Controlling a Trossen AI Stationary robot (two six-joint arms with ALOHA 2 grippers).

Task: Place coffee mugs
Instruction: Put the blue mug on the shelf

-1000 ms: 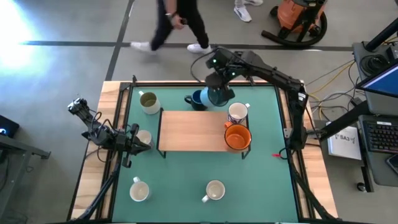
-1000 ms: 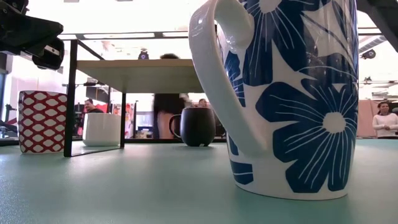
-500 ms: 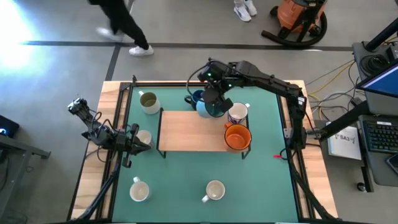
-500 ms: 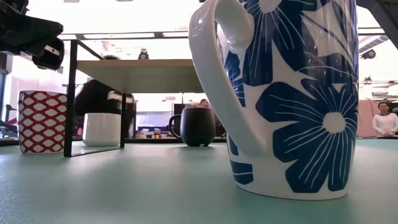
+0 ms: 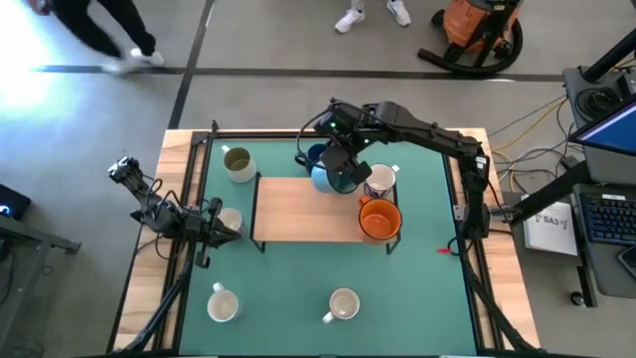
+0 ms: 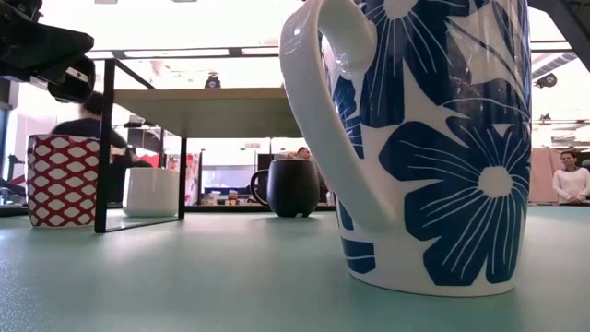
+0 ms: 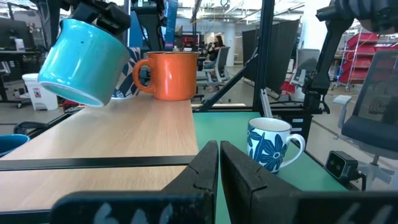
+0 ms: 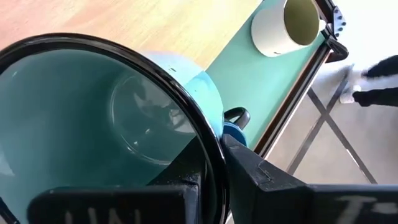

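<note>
The teal mug (image 5: 332, 176) hangs tilted over the far edge of the wooden shelf (image 5: 298, 214), with my right gripper (image 5: 342, 162) shut on its rim. On the shelf's right end stand an orange mug (image 5: 380, 220) and a white patterned mug (image 5: 380, 181). A navy mug (image 5: 309, 157) rests on the green mat just beyond the shelf. More mugs stand upright on the mat: one at the far left (image 5: 238, 162), two near the front (image 5: 223, 303) (image 5: 343, 303). My left gripper (image 7: 219, 167) is shut and level at the table's left edge, beside a white mug (image 5: 231, 218). My right gripper holds the teal mug by its black rim (image 8: 210, 144), one finger inside the mug and one outside against its wall. The fingers slant down from the table's far side. The mug (image 7: 84, 55) is lifted clear of the shelf, tilted with its mouth up toward the gripper.
The shelf's left and middle parts are bare wood (image 7: 124, 134). Thin black legs (image 6: 104, 138) carry it above the mat. A blue-flowered mug (image 6: 433, 138) stands right before the low camera. People are in the room beyond the table.
My right gripper has carried the teal mug from beyond the shelf's far edge toward the table's near and left side, over the shelf's far edge. The mug stays lifted and tilted. A person beyond the table has walked off to the left.
</note>
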